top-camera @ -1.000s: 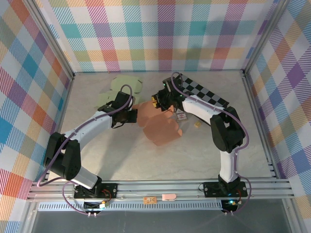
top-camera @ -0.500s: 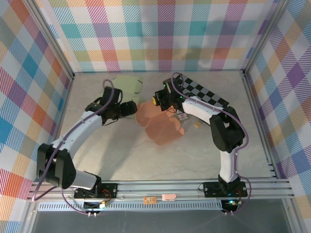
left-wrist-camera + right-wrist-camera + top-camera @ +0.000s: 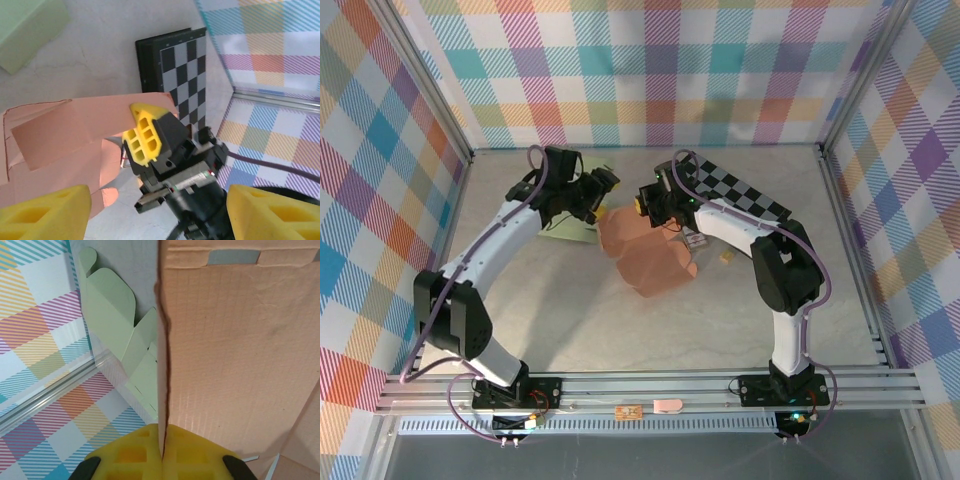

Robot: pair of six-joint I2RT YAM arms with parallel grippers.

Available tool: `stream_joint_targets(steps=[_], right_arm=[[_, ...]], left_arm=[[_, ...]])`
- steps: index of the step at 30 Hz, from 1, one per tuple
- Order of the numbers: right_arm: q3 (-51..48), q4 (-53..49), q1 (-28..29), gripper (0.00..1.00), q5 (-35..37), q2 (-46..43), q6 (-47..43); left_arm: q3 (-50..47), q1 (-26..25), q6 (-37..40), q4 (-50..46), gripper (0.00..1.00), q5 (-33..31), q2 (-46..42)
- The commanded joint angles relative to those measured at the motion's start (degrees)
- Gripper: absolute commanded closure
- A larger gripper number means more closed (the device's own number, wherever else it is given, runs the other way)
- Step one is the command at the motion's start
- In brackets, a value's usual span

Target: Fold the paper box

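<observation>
At mid-table — right tool point(image 3: 162, 442) pinching paper box point(image 3: 225, 340) | left tool point(image 3: 598, 190) wide, seemingly empty

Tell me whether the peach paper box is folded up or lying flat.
Mostly flat: the paper box lies spread on the table, one flap lifted, pinched in the shut right gripper.

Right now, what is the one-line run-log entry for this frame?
stage: folding | right end effector: shut on orange paper box flap | left end effector: open, empty, near box | green blank: partly folded
</observation>
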Motion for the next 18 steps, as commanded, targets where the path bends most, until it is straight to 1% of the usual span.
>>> stream_joint_targets(steps=[1,10,16,18], right_arm=[[-0.4,1.5,0.3,1.00,0.1,-0.6,0.6],[-0.4,2.1,0.3,1.00,-0.5,-0.6,0.9],[-0.8,3.6,0.3,1.00,-0.4,-0.9,2.4],[-1.2,4.1,0.7,1.00,-0.1,-1.3,2.8]], left_arm=[[1.0,-0.3,-1.5,-1.2,0.32,0.3,1.0],[-0.4,-0.7,-3.5,3.2,0.36,3.2,4.3],[-0.8,-0.8,-4.6,4.5,0.37,3.3,5.6],[-1.4,-0.8,-5.4,6.8,0.38,3.8,6.0]])
